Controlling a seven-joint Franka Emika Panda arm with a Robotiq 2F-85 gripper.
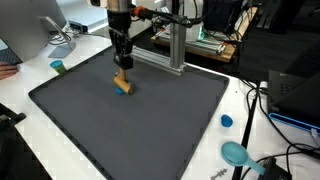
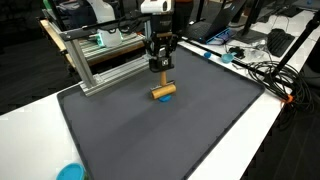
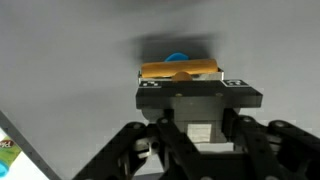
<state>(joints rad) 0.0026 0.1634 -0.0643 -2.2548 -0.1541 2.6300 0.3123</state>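
My gripper (image 1: 122, 70) (image 2: 160, 74) hangs straight down over the far part of a dark grey mat (image 1: 150, 130) (image 2: 200, 130). Its jaws are shut on the handle of a wooden roller (image 1: 123, 85) (image 2: 163, 91), with a separate blue piece lying on the mat under it. The roller lies crosswise just past the fingertips in the wrist view, as a tan strip (image 3: 180, 71) with the blue piece (image 3: 177, 58) beyond it. It sits low on the mat; I cannot tell whether it touches. The gripper body (image 3: 200, 100) hides the pads.
An aluminium frame (image 1: 175, 45) (image 2: 100, 60) stands close behind the gripper at the mat's far edge. A small blue cap (image 1: 226, 121) and a teal object (image 1: 236, 153) lie on the white table beside the mat. Cables (image 2: 265, 75) run along one side.
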